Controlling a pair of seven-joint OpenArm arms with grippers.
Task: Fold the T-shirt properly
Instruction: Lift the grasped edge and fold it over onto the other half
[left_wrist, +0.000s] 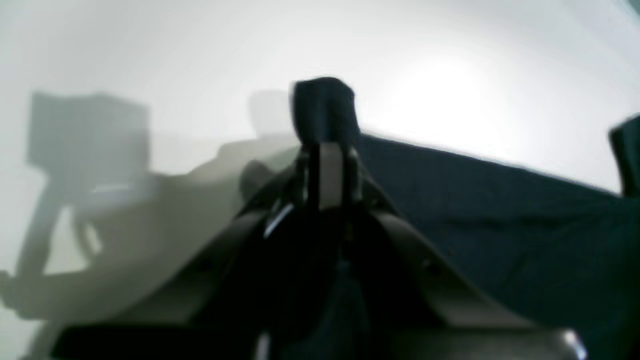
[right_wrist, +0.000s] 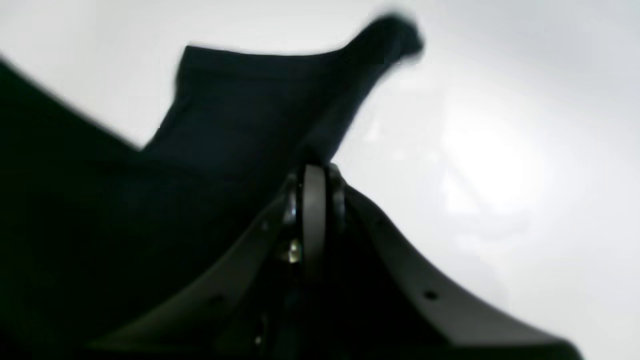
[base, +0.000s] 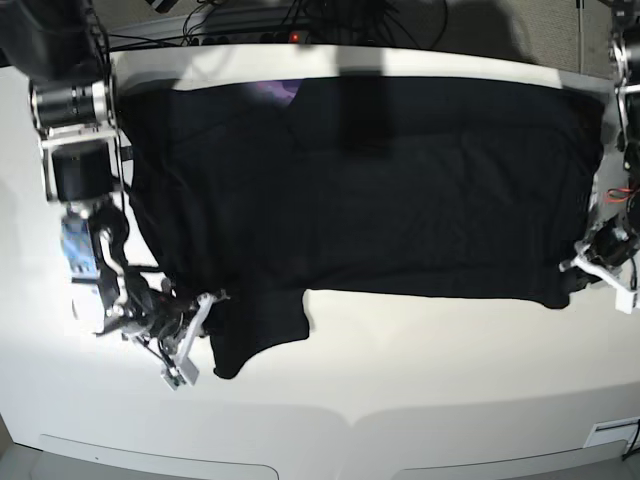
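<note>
While the T-shirt (base: 400, 180) is spread flat, its long axis is laid left to right across the table (base: 420, 390). Its lower edge is pinched by the closed left gripper (base: 583, 262) and closed right gripper (base: 205, 300).

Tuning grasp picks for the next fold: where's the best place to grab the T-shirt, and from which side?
Grip the T-shirt at the two ends of its near edge, one hand per corner, coming in from the outer sides. That edge lies straight across the table, so equal pulls should fold it evenly. The left hand and right hand are already shut there.
</note>
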